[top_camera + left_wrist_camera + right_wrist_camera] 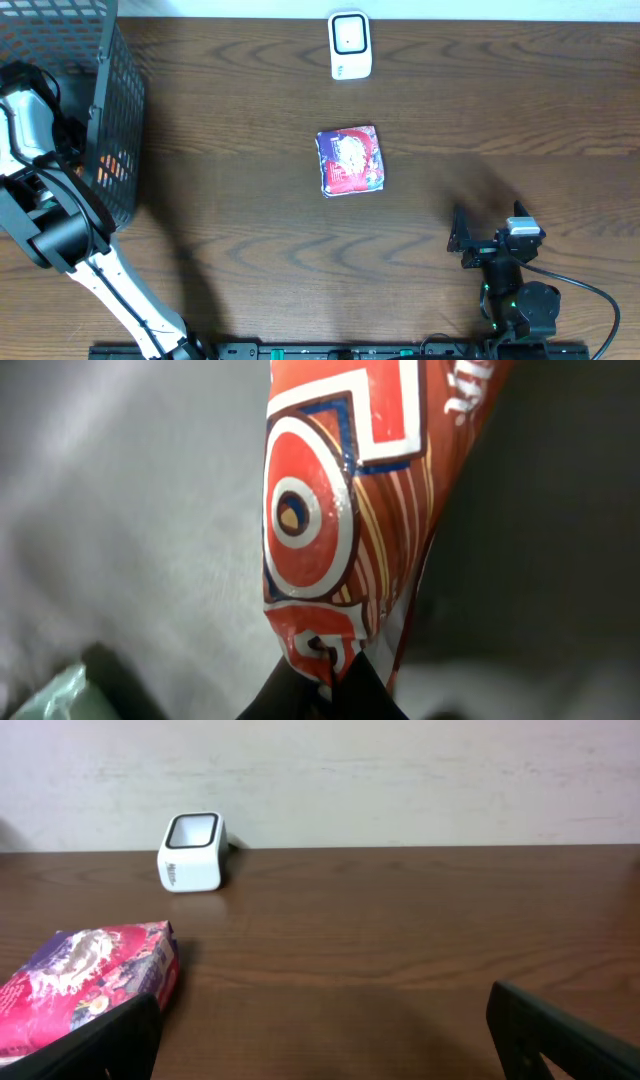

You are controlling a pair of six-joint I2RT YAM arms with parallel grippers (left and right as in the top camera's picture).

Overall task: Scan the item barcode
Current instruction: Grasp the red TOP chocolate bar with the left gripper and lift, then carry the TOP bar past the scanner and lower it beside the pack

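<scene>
My left gripper (pixel 330 672) is shut on the bottom edge of a glossy red-orange packet (pixel 330 510) with white rings and stripes, which fills the left wrist view. From overhead, the left arm (pixel 45 215) reaches into the dark grey plastic basket (pixel 112 110), where only a bit of orange (pixel 112 167) shows through the mesh. The white barcode scanner (pixel 350 45) stands at the table's far edge, also seen at the back in the right wrist view (pixel 192 852). My right gripper (pixel 460 240) is held raised at the front right, open with nothing between its fingers (pixel 325 1020).
A pink and red packet (pixel 350 160) lies flat in the middle of the table, left of the right gripper's fingers (pixel 90 985). A pale green thing (pixel 55 695) shows in the basket beside the held packet. A cable (pixel 590 300) loops by the right arm's base.
</scene>
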